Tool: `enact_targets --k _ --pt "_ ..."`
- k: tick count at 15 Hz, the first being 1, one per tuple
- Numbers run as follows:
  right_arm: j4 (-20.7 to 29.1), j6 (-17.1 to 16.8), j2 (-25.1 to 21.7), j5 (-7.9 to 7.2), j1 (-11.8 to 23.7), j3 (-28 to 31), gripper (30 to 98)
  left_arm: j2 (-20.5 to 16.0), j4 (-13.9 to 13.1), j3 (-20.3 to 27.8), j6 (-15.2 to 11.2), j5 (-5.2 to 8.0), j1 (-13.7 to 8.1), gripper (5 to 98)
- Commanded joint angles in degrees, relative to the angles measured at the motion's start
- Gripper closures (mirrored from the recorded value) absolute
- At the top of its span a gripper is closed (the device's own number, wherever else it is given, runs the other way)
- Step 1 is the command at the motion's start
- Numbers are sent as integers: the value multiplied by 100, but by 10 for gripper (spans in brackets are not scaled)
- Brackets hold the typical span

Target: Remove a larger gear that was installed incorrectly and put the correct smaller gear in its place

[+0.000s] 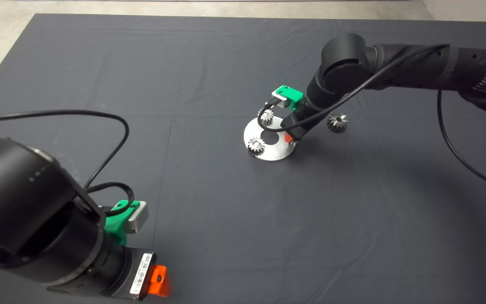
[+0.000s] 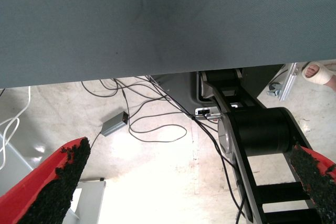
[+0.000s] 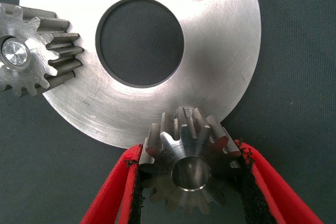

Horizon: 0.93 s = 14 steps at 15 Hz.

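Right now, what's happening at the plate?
The right gripper is down at the edge of the round metal plate, fingers closed on the smaller gear, which sits at the plate's rim. Two pale small gears are on the plate. The larger gear lies on the mat beside the plate, already removed. The left gripper is parked at the lower left, open and holding nothing.

Brushed, faintly scratched metal is seen on the disc (image 3: 220, 51); the mat (image 1: 209, 211) is matt cloth.
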Motion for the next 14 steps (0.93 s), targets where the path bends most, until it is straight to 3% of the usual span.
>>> enact_targets --k 1,14 --pt "-99 -5 34 15 137 49 882 1 -109 99 -27 11 -27 54" --pt "-195 -5 -1 32 146 49 881 -7 -109 99 -27 11 -27 54"
